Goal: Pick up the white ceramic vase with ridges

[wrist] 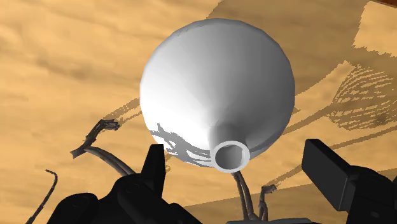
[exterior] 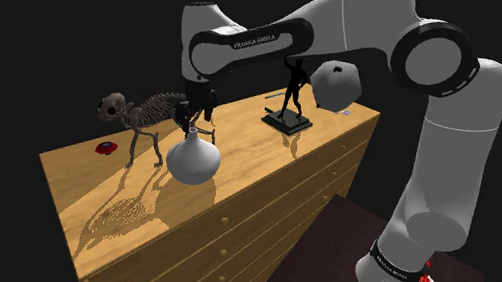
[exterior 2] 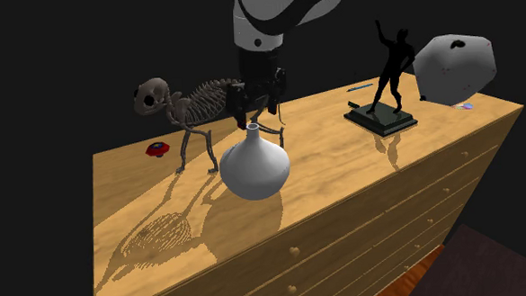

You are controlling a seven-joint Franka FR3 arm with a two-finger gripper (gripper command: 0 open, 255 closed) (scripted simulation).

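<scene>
A white round-bodied vase (exterior: pixel 193 159) (exterior 2: pixel 255 166) with a narrow neck stands upright on the wooden dresser top (exterior: pixel 272 157), towards its front edge. Its surface looks smooth. My black gripper (exterior: pixel 198 122) (exterior 2: pixel 256 114) hangs straight above it, pointing down. In the wrist view the vase (wrist: pixel 216 89) has its neck opening between the two fingers of the gripper (wrist: pixel 236 156). The fingers stand apart on either side of the neck, with a gap on each side, so the gripper is open and holds nothing.
An animal skeleton (exterior: pixel 144 115) (exterior 2: pixel 192 104) stands just behind the vase, close to the gripper. A black figure statue (exterior: pixel 291 94) (exterior 2: pixel 385 75) and a grey faceted lump (exterior: pixel 337 82) (exterior 2: pixel 456 66) are at the shoulder view's right. A small red object (exterior: pixel 105 146) lies far left.
</scene>
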